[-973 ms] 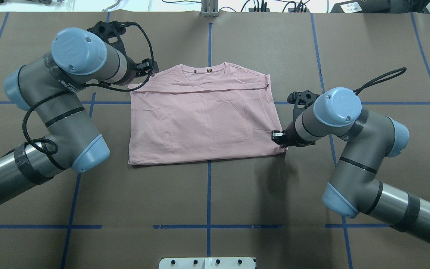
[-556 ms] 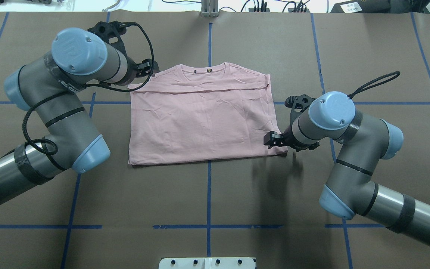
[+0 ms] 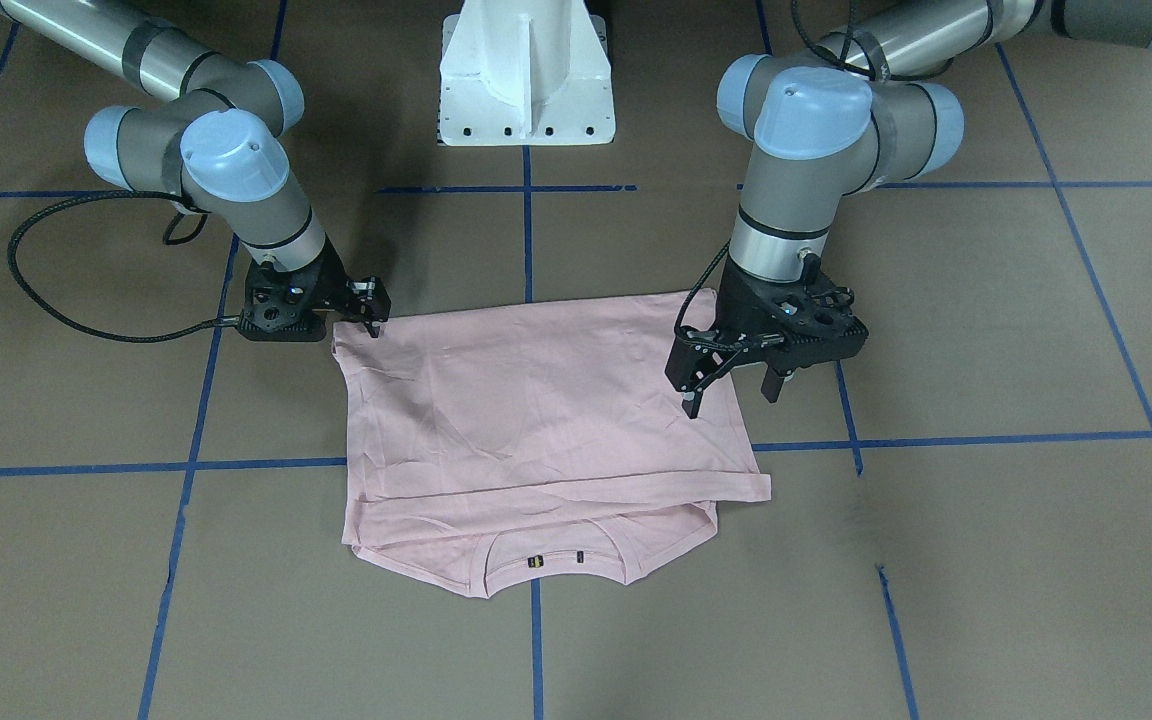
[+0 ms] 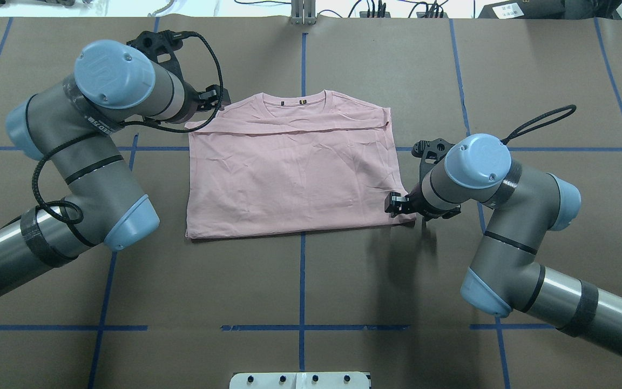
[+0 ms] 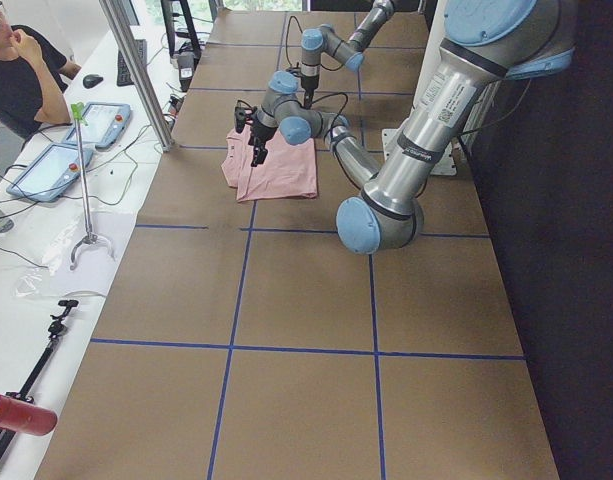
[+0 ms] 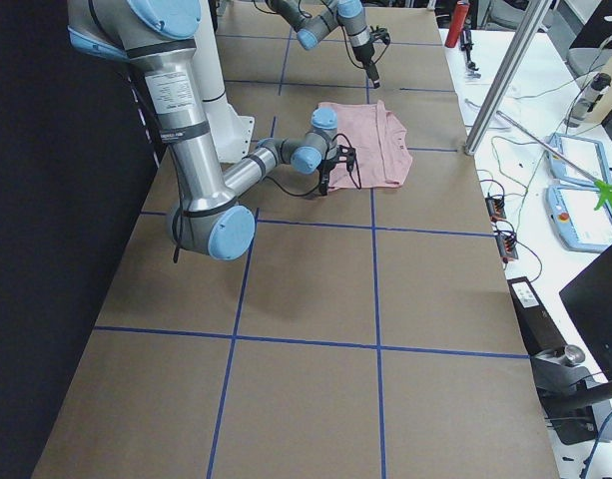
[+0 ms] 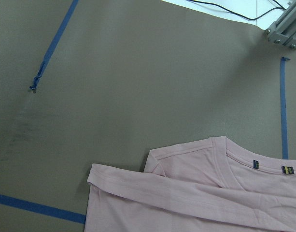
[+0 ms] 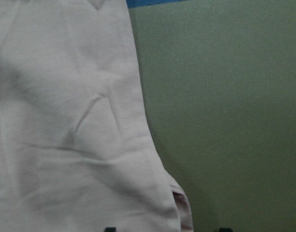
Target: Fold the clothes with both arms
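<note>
Lying flat on the brown counter [image 4: 300, 281], the pale pink T-shirt [image 4: 295, 173] has its collar [image 4: 295, 100] on the side far from the robot, and no print shows. An upper layer covers most of it and ends in a straight edge [image 4: 289, 129] just below the collar.

The right gripper [image 4: 396, 204] is low at the near right corner of the shirt. In the right wrist view the two dark tips of its jaws stand apart with the hem corner [image 8: 179, 212] between them, so nothing is clamped yet. The left gripper [image 3: 732, 400] hangs above the counter beside the far left shoulder [image 7: 155, 162]. Its jaws are also apart and empty.

I judge that the main risk is at the right corner. The cloth has more than one layer there. If the jaws close too high, they may take only the top layer, and then the layers separate in the lift and the fold opens. If they close too low, the tips can scrape the counter or push the corner away into a wrinkle.

The second risk is on the left. This gripper is raised, and a descent that is a little off can miss the shoulder or catch only the loose straight edge.

The two arms are also at opposite corners, one near and one far. An unequal pull would drag the cloth sideways over the counter and leave a skewed fold.
</note>
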`<state>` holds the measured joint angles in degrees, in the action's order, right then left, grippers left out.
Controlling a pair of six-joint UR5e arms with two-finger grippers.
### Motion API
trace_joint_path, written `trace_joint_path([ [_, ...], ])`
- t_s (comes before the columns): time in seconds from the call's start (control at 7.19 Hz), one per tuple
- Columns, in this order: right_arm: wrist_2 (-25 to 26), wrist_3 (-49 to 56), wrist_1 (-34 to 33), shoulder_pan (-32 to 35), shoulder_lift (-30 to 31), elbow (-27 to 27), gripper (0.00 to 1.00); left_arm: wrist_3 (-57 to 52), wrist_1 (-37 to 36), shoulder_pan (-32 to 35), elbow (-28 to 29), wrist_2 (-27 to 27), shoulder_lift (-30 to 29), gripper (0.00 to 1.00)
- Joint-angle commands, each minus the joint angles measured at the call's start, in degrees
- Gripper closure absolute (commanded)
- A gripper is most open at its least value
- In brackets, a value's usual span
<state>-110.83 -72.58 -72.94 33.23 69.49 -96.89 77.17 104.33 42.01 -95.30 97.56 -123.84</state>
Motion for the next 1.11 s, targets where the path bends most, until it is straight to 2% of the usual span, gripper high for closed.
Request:
trace_joint_path([
  [0.0,-0.2,0.4,0.0,0.0,0.0,0.0,1.0,0.1,0.0,0.0,0.0,0.0,0.0,0.0],
  [0.28,-0.1,0.7,0.1,0.0,-0.1,0.0,1.0,0.0,0.1,0.0,0.2,0.0,0.0,0.0],
  [0.7,-2.6,0.8,-2.9,1.7,-2.3,-0.7,1.0,0.0,0.1,-0.1,0.3,-0.1,-0.4,0.0],
  [0.97,-2.4,-0.2,-3.1,1.9,0.8,-4.3,1.0,0.3,0.1,-0.2,0.0,0.0,-0.5,0.0],
])
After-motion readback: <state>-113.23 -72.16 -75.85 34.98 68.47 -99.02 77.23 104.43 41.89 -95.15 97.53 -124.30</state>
